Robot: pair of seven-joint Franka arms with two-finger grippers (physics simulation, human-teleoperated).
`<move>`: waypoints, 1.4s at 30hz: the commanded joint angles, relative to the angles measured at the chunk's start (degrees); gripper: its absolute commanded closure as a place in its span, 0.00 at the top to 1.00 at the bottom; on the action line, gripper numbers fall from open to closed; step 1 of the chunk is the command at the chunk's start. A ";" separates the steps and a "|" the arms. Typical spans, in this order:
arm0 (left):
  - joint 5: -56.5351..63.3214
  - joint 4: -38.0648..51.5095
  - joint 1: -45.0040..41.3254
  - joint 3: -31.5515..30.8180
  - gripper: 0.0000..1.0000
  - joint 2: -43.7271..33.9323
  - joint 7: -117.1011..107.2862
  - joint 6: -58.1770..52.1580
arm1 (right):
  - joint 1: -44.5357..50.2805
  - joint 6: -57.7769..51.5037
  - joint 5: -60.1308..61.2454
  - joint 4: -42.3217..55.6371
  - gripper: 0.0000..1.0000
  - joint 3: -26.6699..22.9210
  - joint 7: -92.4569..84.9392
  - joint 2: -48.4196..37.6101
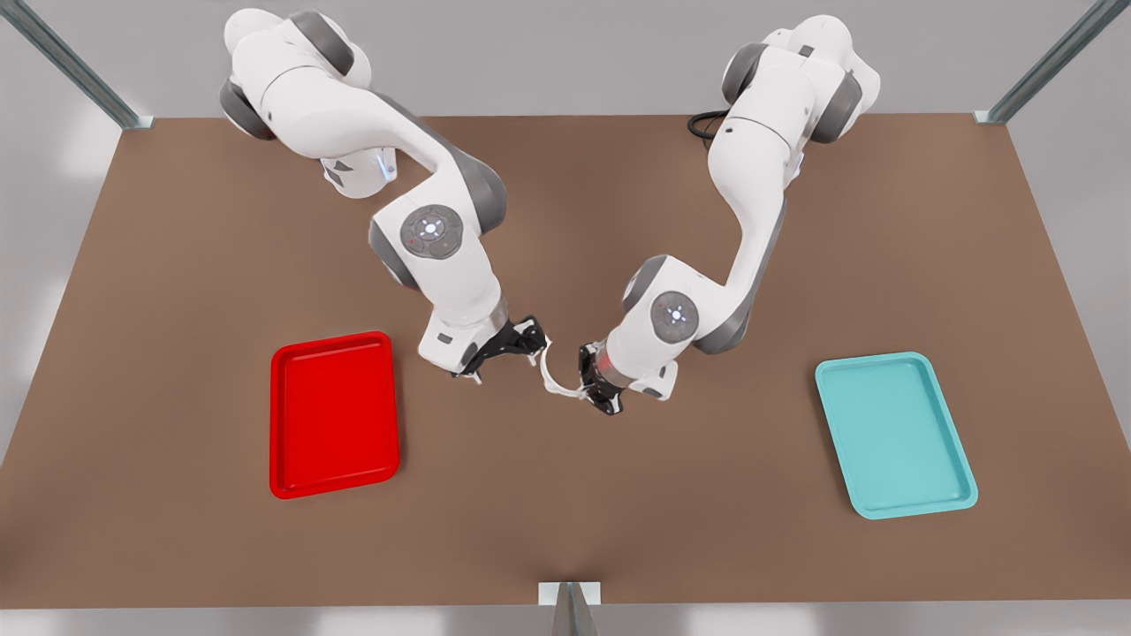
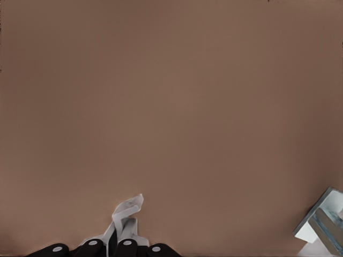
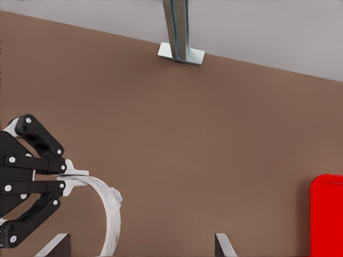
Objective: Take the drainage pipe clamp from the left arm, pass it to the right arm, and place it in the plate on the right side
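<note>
Front view first: you are looking at the handover point in the middle of the table [image 1: 565, 530], between the two trays. The left gripper [image 1: 590, 380], on the arm at the front view's right, is pinching one end of the drainage pipe clamp [image 1: 548, 371] and holding it up off the table, with the half-ring arching across toward the other arm. I judge it is being presented this way so that the free end is sticking out for you to take.

In the left wrist view the left gripper [image 2: 123, 249] is closing tightly on the clamp [image 2: 126, 214], and the white strip is rising from between its fingers.

The right gripper [image 1: 521, 346], on the arm at the front view's left, is waiting just beside the clamp's upper end. In the right wrist view its fingertips [image 3: 59, 243] are standing wide apart and gripping nothing, while the clamp [image 3: 110, 209] is curving down from the left gripper [image 3: 63, 175] into the gap between them. It looks ready for the right fingers to come together, though that grasp is not yet made.

The red plate [image 1: 331, 415] is lying on the right arm's side, near the handover point, and it is carrying nothing so far; its edge [image 3: 327, 214] is showing in the right wrist view.

Counting: you are working with two arms, two grippers, one clamp, one red plate and one teal tray [image 1: 892, 433]
</note>
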 commanded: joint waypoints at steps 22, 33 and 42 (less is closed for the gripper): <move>-1.87 0.84 0.47 -0.45 0.21 -1.14 -15.94 1.26 | 1.02 8.42 -2.34 -9.00 1.00 -0.16 15.47 3.52; -1.87 0.84 0.64 -0.37 0.24 -1.14 -15.77 1.44 | 1.10 10.88 -4.01 -9.35 0.21 -0.16 15.48 3.52; -7.14 0.84 6.34 -0.72 1.00 -8.60 -3.39 -14.28 | -4.59 11.40 -9.46 -16.46 0.21 0.45 15.21 1.07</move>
